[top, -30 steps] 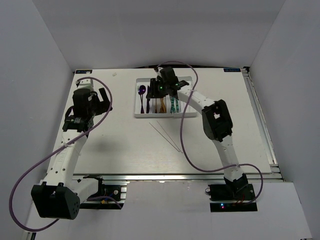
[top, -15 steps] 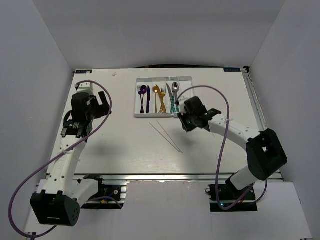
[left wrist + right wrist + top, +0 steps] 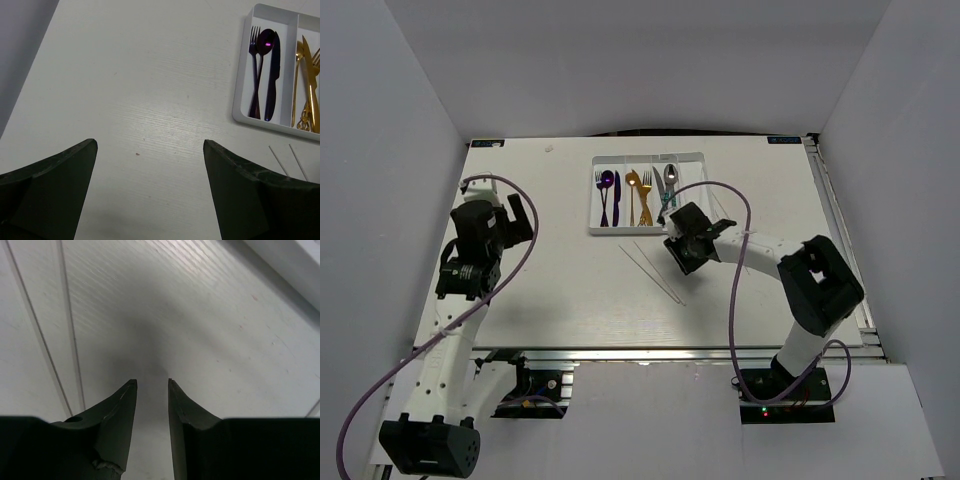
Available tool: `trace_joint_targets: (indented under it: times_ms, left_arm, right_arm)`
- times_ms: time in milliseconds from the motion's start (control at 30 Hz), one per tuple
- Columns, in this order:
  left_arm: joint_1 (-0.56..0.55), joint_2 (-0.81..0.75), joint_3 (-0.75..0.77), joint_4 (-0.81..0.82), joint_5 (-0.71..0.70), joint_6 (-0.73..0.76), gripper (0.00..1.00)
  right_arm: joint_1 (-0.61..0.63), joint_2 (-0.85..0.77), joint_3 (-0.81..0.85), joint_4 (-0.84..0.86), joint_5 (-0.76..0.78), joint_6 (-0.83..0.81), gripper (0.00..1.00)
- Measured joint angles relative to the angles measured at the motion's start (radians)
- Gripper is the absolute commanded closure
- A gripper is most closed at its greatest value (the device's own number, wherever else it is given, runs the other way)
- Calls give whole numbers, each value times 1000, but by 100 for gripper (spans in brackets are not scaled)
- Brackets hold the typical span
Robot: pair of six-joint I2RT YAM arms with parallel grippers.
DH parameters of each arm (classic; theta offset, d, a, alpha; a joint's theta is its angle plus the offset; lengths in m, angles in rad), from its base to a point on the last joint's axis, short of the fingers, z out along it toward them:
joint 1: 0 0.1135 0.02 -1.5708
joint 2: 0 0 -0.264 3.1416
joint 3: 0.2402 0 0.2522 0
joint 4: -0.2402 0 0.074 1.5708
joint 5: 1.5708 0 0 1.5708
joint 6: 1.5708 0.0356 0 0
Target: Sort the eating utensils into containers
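The white tray point(image 3: 593, 196) stands at the back middle of the table. It holds purple utensils point(image 3: 607, 195), gold utensils point(image 3: 638, 192) and silver ones with teal handles point(image 3: 667, 192). Two thin white chopsticks point(image 3: 655, 268) lie on the table in front of it. My right gripper point(image 3: 674, 258) is low over the table just right of the chopsticks point(image 3: 71, 330), jaws a narrow gap apart and empty. My left gripper point(image 3: 520, 212) is wide open and empty over bare table at the left. Its view shows the tray point(image 3: 239, 90), the purple utensils point(image 3: 265, 75) and the chopstick ends point(image 3: 277, 160).
White walls enclose the table on three sides. A metal rail point(image 3: 840, 240) runs along the right edge. Purple cables loop from both arms.
My right gripper has left the tray and come down to the table beside the chopsticks. My left arm has drawn back a little toward the near side.
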Motion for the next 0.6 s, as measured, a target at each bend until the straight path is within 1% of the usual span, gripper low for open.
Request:
trace_joint_targets:
  times_ms: [233, 600]
  left_arm:
    - [0, -64, -29, -25, -38, 13, 2]
    - [0, -102, -40, -34, -56, 25, 2]
  right_arm:
    - [73, 77, 109, -2, -13, 22, 60]
    - [119, 88, 138, -2, -23, 44, 61]
